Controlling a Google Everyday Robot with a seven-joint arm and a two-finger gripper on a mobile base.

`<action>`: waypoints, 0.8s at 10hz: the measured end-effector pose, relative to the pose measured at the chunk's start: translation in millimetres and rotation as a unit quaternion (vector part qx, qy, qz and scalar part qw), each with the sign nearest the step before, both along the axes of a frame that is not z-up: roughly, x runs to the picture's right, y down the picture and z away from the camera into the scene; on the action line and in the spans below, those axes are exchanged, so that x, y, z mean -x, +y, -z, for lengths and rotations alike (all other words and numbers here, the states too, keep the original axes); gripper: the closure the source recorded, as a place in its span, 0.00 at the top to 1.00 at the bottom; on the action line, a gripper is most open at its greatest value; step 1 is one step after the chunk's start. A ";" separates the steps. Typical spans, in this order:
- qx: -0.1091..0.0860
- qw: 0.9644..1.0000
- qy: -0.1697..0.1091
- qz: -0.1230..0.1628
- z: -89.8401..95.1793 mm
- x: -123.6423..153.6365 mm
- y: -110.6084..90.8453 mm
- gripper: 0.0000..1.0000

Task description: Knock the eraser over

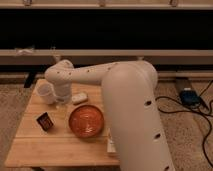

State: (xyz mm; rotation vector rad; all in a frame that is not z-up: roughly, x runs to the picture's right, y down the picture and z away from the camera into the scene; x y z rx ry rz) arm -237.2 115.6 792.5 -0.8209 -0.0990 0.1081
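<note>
While the gripper (61, 100) hangs from the bent wrist low over the wooden table (30, 150), the eraser (45, 121) stands apart from it, nearer the camera and a little toward the view's left, with a strip of bare wood between the two. Whether the gripper is wide or narrow I cannot tell; it does not seem to hold anything.

That one bearing settles the coming move. The eraser appears to stand on end, its reddish face turned roughly toward the camera and its body set at a slant to the table's edge, so its long axis looks close to upright. A push high on the block should tip it rather than slide it.

Close by the gripper sit two things to avoid: the white cup (45, 92) just beside it on the view's left, and the small white lump (79, 97) near it on the other side. The orange bowl (86, 120) lies nearer the camera than the gripper and to the view's right, beside the eraser but not touching it.

My judgement is that the gripper should draw toward the camera and slightly leftward in the view, staying low — clear of the cup, short of the bowl.
</note>
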 end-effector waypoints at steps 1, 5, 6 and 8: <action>-0.002 1.000 -0.022 0.017 1.6 19.5 -0.3 0.67; -0.002 0.993 -0.088 0.084 21.5 70.9 24.1 0.67; -0.002 0.991 -0.097 0.098 24.2 76.4 30.7 0.67; -0.001 0.984 -0.119 0.129 30.8 91.4 45.3 0.67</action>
